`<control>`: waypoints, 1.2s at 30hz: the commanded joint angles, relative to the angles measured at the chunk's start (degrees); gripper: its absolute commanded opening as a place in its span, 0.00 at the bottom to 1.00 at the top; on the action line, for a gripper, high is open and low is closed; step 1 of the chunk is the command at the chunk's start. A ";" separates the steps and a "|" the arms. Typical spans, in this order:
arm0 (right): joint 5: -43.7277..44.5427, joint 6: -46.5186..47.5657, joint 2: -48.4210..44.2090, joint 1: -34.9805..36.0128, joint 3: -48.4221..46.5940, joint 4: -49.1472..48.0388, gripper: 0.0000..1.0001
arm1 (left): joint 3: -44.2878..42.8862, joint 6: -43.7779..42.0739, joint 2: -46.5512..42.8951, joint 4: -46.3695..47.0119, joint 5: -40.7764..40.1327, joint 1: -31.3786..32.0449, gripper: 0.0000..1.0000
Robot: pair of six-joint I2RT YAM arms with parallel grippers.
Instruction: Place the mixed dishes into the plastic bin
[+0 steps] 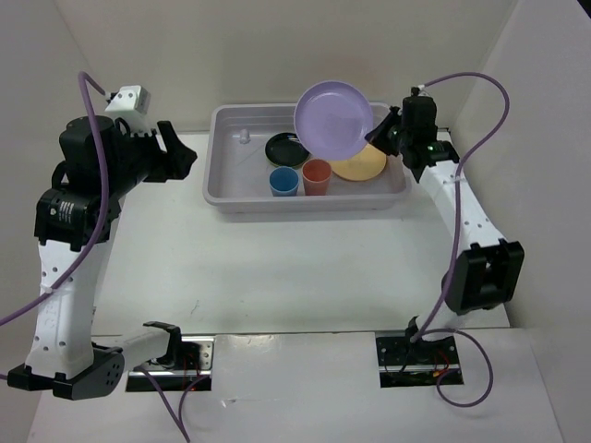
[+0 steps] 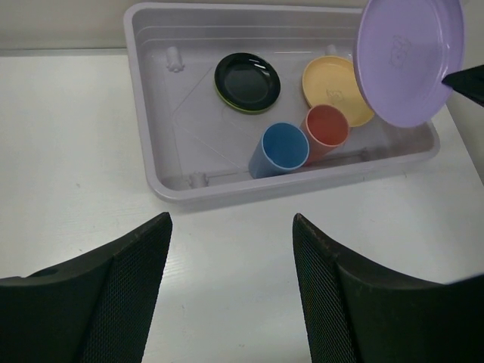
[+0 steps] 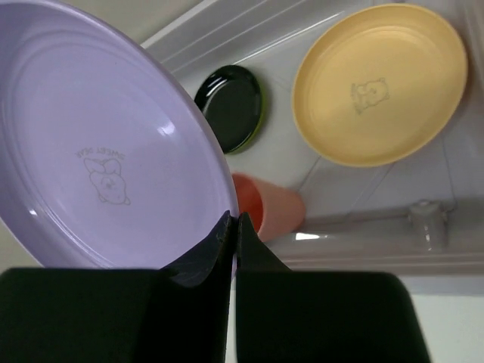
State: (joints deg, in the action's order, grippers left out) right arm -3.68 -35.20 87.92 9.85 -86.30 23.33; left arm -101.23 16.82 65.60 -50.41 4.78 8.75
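Top external view: lavender plate (image 1: 334,117) up in the air, tilted, hollow face toward the camera, over the far right part of the plastic bin (image 1: 218,185). Pinched at its right rim by the right jaws, closed thin on the edge; from the right wrist, both fingers (image 3: 200,265) pressed against either side of that rim.

Below the plate, inside the bin:
- yellow-orange plate (image 1: 362,166) lying flat at the right end
- black plate (image 1: 284,148) flat near the far wall, with a lime-green edge (image 3: 259,121) showing round it
- 2 cups, blue cup (image 1: 283,181) and coral-red cup (image 1: 316,175), mouths up, side by side near the front wall

Bin resting on the white bench (image 1: 277,268), toward its far edge. Left jaws spread wide, gripping nothing, raised over the bench left of the bin and apart from it.
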 commanded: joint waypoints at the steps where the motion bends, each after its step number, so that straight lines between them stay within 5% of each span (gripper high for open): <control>1: -2.29 -1.45 5.31 -2.90 -7.01 -3.48 0.00 | 0.50 0.06 -0.48 1.63 0.59 -0.32 0.72; 15: -1.95 -2.50 28.43 -8.88 -16.17 -3.30 0.00 | 3.23 -0.47 -0.48 1.11 1.03 -0.32 0.72; 32: 7.02 -3.21 38.29 -8.88 -23.21 3.47 0.00 | 3.23 -1.00 1.63 2.16 1.55 -0.32 0.72; 36: 9.47 -2.59 38.29 -8.88 -22.68 3.47 0.14 | 3.23 -1.00 2.16 2.16 1.55 -0.32 0.72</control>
State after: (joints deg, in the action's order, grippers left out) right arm 2.63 -37.91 126.39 1.08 -106.94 27.00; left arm -98.06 16.60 67.75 -50.50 5.28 8.75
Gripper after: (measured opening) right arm 0.120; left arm 0.724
